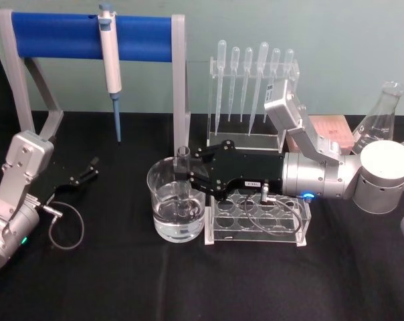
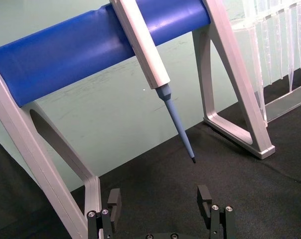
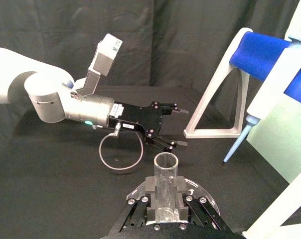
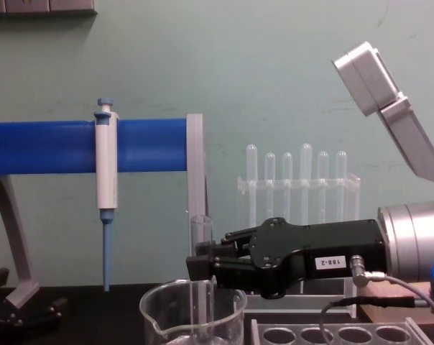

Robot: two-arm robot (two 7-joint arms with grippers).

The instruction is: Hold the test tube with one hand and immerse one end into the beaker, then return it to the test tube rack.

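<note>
Right gripper (image 1: pixel 187 176): jaws clamped on the test tube's upper part, over the beaker near the table's (image 1: pixel 122 281) middle; with a slackened grip, the glass would be dropped onto the beaker floor.
Test tube rack (image 1: pixel 255 221): stood just beside the beaker, toward the right edge; if the tube is carried sideways before it is lifted clear, it could be struck on the rim — or on the rack's top plate.
Beaker (image 1: pixel 156 212): partly filled with clear liquid; could be tipped by a tilted withdrawal.
Left gripper (image 1: pixel 85 172): parked toward the left edge, jaws apart.
Test tube (image 1: pixel 183 160): held inside the beaker, long axis vertical — open rim up, closed end down, seemingly in the liquid.
</note>
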